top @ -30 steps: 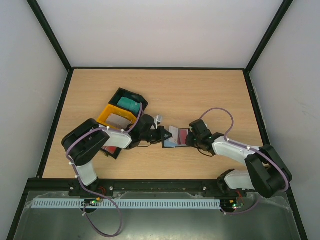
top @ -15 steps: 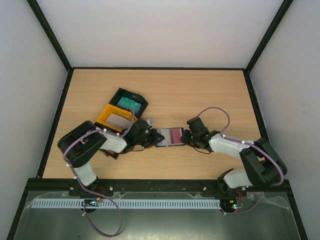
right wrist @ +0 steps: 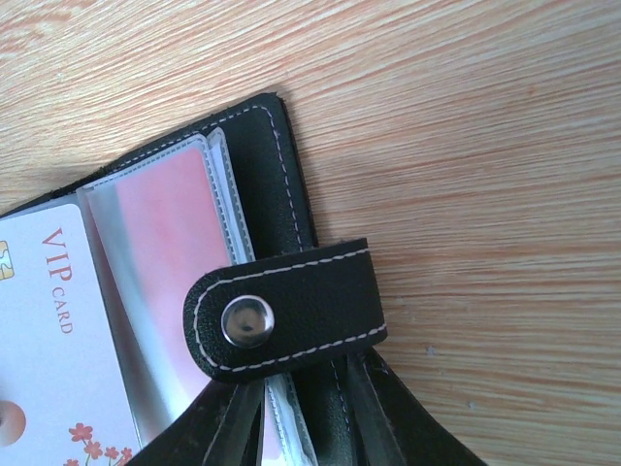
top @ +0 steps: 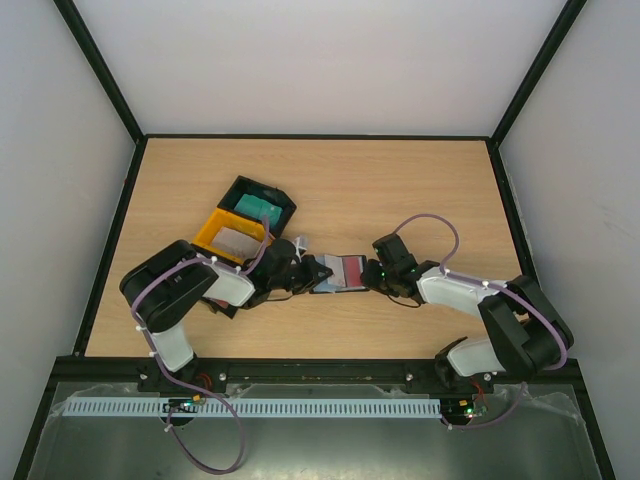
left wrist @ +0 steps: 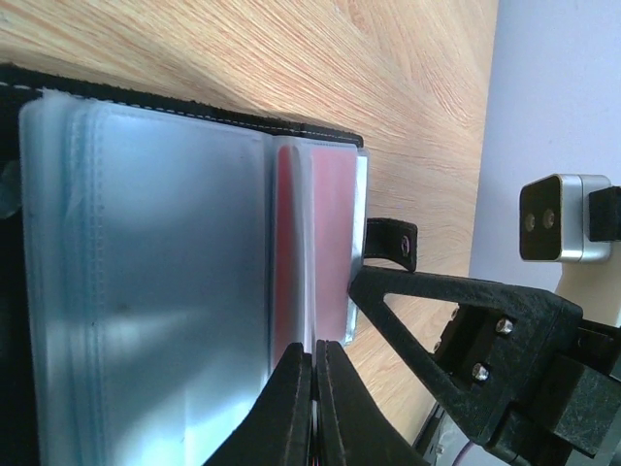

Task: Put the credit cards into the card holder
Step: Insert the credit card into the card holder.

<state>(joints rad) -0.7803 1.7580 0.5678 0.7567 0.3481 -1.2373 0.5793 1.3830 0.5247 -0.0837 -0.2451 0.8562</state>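
The black card holder (top: 345, 273) lies open at mid-table, its clear sleeves (left wrist: 146, 291) fanned out and a pinkish-red card (right wrist: 165, 262) inside one. My right gripper (top: 375, 272) is part open at the cover edge (right wrist: 281, 175) just under the snap strap (right wrist: 291, 316). My left gripper (left wrist: 315, 351) is shut at the sleeves' open edge, and a thin card edge runs out from between its fingers. A red-and-white card (right wrist: 49, 330) marked VIP lies over the sleeves. A teal card (top: 257, 208) and a whitish-grey card (top: 238, 240) rest in trays.
A black tray (top: 240, 187) and a yellow tray (top: 212, 235) stand in a slanted row at the left. A further black tray (top: 225, 305) is partly hidden under my left arm. A black frame borders the wooden table (top: 420, 180).
The right gripper has slid the card holder a little to the left and narrowed around its cover. The left gripper drew back, then came in again to the sleeves.
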